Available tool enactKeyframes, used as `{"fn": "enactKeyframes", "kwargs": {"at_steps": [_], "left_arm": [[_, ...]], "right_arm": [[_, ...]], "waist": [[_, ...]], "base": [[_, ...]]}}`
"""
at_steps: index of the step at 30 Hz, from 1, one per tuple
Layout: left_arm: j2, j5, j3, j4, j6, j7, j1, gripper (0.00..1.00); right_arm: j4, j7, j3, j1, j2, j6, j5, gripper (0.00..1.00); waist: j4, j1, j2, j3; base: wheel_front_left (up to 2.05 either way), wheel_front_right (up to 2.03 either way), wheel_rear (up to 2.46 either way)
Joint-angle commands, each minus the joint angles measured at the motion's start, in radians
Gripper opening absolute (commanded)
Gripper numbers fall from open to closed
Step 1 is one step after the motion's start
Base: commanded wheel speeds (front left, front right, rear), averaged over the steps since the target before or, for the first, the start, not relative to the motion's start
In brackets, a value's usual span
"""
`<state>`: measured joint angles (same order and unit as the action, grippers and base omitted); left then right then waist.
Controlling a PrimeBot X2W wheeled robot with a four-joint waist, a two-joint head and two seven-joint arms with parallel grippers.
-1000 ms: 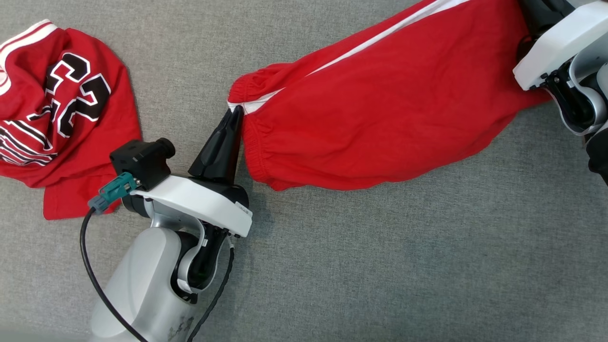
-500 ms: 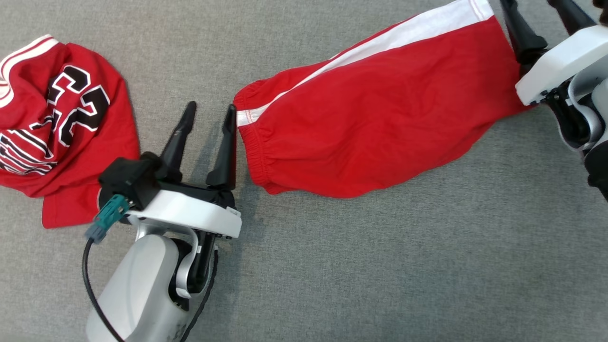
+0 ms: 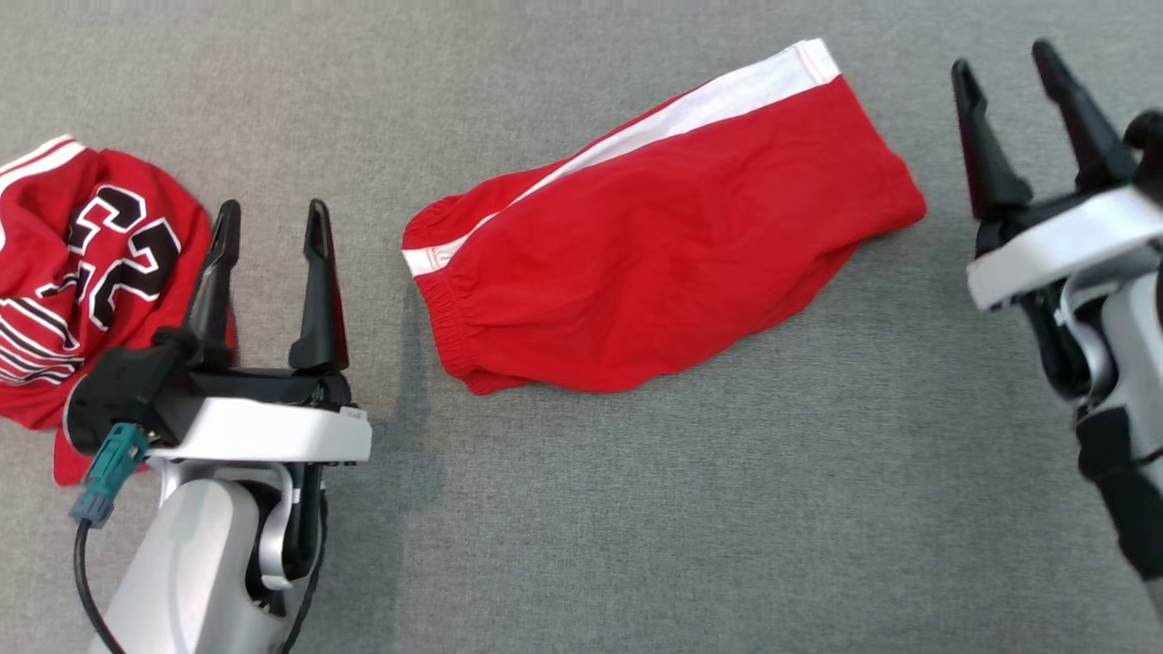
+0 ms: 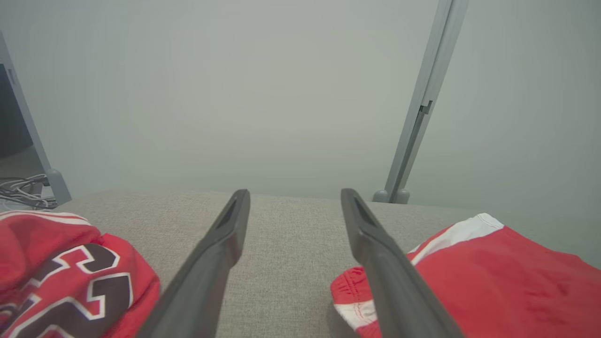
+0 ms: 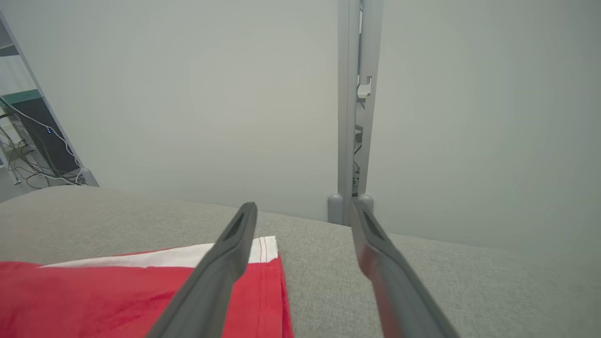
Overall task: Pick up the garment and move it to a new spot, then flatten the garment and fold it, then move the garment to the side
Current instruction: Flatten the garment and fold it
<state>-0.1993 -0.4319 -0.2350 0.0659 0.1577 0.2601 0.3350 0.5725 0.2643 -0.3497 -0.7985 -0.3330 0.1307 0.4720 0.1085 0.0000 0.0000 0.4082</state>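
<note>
Shorts (image 3: 654,245) lie slanted on the table (image 3: 636,509), waistband near my left gripper (image 3: 271,209), hem near my right gripper (image 3: 1002,56); both stand wide open, empty, clear of the cloth; I judge the rumpled lower edge needs smoothing outward before any fold, keeping off the jersey (image 3: 100,272).

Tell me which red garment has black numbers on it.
The crumpled jersey at the left edge; the shorts in the middle carry only a white stripe.
</note>
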Motion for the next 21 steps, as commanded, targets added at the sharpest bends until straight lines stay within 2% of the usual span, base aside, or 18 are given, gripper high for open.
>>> {"fn": "enactKeyframes", "kwargs": {"at_steps": [1,8,21], "left_arm": [[-0.012,0.015,0.011,-0.002,-0.006,0.003,-0.016,1.0],[-0.038,0.021,0.018,0.028,-0.027,0.003,-0.078,1.0],[-0.041,0.015,0.004,0.078,-0.033,-0.002,-0.064,1.0]], "right_arm": [[-0.027,0.002,0.02,0.047,0.012,0.0,-0.029,1.0],[-0.097,0.003,0.08,0.197,0.062,0.0,-0.083,1.0],[-0.098,0.003,0.092,0.218,0.065,0.0,-0.091,1.0]], "waist": [[-0.02,0.0,0.0,-0.022],[-0.054,0.0,0.0,-0.05],[-0.059,0.0,0.0,-0.058]], "base": [[0.0,0.0,0.0],[0.0,0.0,0.0],[0.0,0.0,0.0]]}}
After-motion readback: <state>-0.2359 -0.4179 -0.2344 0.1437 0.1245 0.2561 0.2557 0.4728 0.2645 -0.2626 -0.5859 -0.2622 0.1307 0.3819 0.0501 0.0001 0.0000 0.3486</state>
